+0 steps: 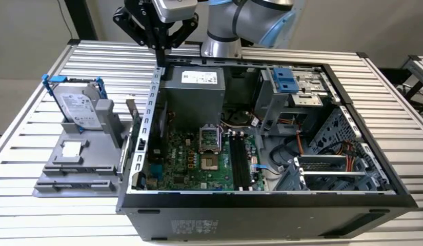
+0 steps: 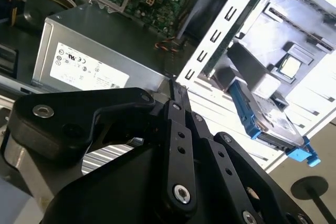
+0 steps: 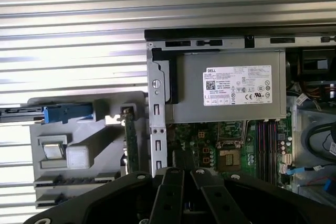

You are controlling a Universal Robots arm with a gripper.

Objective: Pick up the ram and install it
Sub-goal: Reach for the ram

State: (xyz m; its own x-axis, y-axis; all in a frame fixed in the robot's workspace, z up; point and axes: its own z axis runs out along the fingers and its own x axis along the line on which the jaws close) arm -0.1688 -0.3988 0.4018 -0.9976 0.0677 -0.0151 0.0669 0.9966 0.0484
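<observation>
Exterior view: my claw (image 1: 160,48) hangs fingers together, empty, over the edge of the computer case (image 1: 154,97). First wrist view: the ram (image 3: 129,137) stands on edge in the gray holder (image 3: 100,148), at the lower left of the view. I reckon a skewed descent could clip the holder or tip the ram.

A silver worktop of ribbed aluminium slats (image 1: 23,133) gleams under bright light. Behind the worktop rises a plain pale grey wall (image 1: 26,31); a black upright post (image 1: 80,18) stands at the worktop's far edge, and a second slatted metal table (image 1: 418,66) sits beside it.
</observation>
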